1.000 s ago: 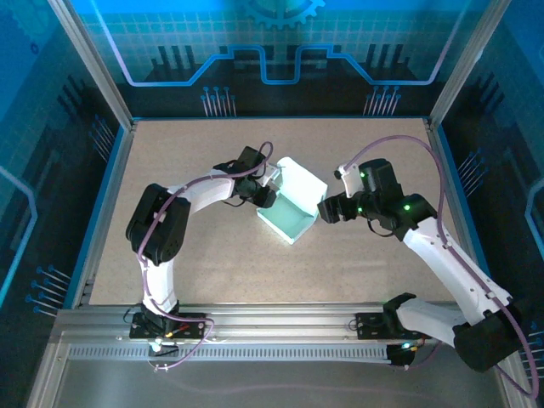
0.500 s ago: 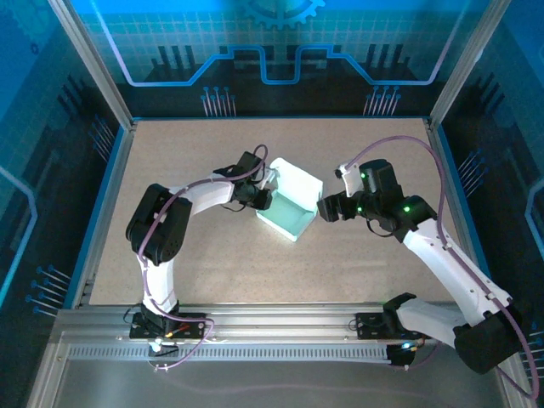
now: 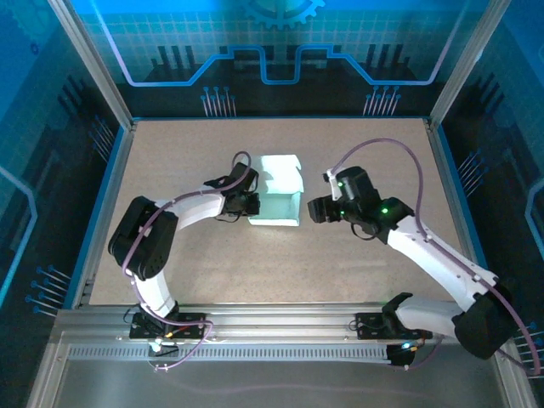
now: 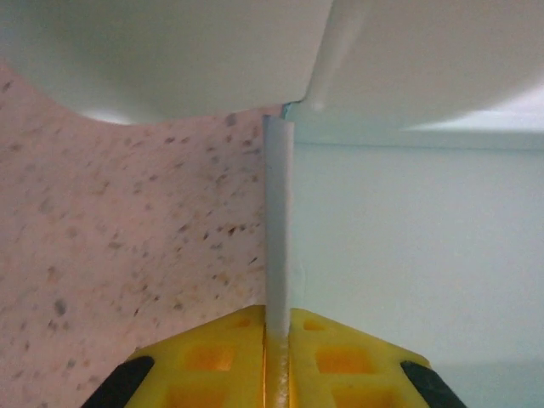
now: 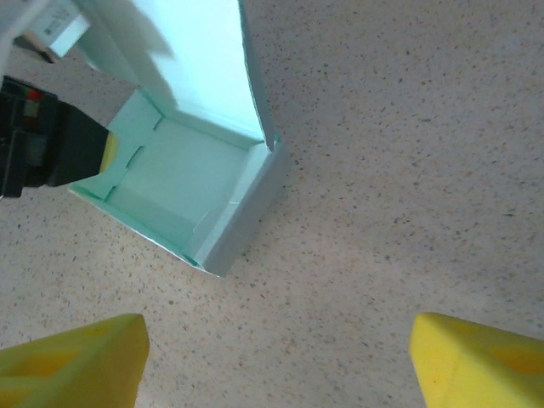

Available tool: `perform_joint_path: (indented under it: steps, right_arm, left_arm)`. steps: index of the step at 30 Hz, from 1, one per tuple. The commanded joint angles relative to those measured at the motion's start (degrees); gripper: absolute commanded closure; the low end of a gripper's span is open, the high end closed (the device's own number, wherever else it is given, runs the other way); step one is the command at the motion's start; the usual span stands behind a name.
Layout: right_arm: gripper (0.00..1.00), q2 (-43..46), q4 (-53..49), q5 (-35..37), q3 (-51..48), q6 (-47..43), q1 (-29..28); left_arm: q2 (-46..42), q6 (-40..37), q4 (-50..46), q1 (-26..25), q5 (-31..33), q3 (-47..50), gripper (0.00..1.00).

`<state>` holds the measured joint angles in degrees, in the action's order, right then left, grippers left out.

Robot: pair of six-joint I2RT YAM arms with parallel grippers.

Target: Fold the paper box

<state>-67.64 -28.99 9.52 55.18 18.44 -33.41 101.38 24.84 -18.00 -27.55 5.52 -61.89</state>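
1. The left gripper (image 4: 278, 344) pinches a thin side wall of the paper box (image 4: 278, 229) between its yellow fingers (image 4: 212, 361)
2. The right gripper (image 5: 276, 357) has its fingers spread wide, holding nothing
3. The open box sits on the table (image 5: 408, 170), ahead of those fingers, not touching them

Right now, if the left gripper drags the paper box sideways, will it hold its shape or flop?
Probably flexes: the wall pinched in the left gripper is thin single card. The paper box looks light and empty, so it should slide easily. Its raised lid may wobble.
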Motion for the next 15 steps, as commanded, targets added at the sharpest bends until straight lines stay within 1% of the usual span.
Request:
perform_joint_path:
  steps: [1,4,7,11,15]
  right_arm:
    - [0.22,-2.88,5.36,4.36,-1.43,7.47,-4.14]
    - [0.26,-7.1,7.05,7.02,-1.17,11.11,-8.19]
    - [0.3,-11.38,8.24,7.76,-0.16,13.71,-10.07]
    - [0.41,-16.19,11.49,7.49,-0.37,17.28,-10.27]
    - [0.51,-20.61,12.74,7.14,1.43,16.49,-9.93]
  left_arm:
    - [-2.7,7.76,-2.79,-0.93,6.14,2.13,0.84]
    - [-3.63,10.99,-2.17,-1.85,7.14,4.38,0.84]
    - [-4.11,11.8,-0.81,-2.89,6.25,5.81,0.81]
    - [-3.75,11.68,-1.25,-3.0,5.82,5.7,0.8]
    - [-4.53,11.32,-0.73,-3.01,5.73,6.34,0.8]
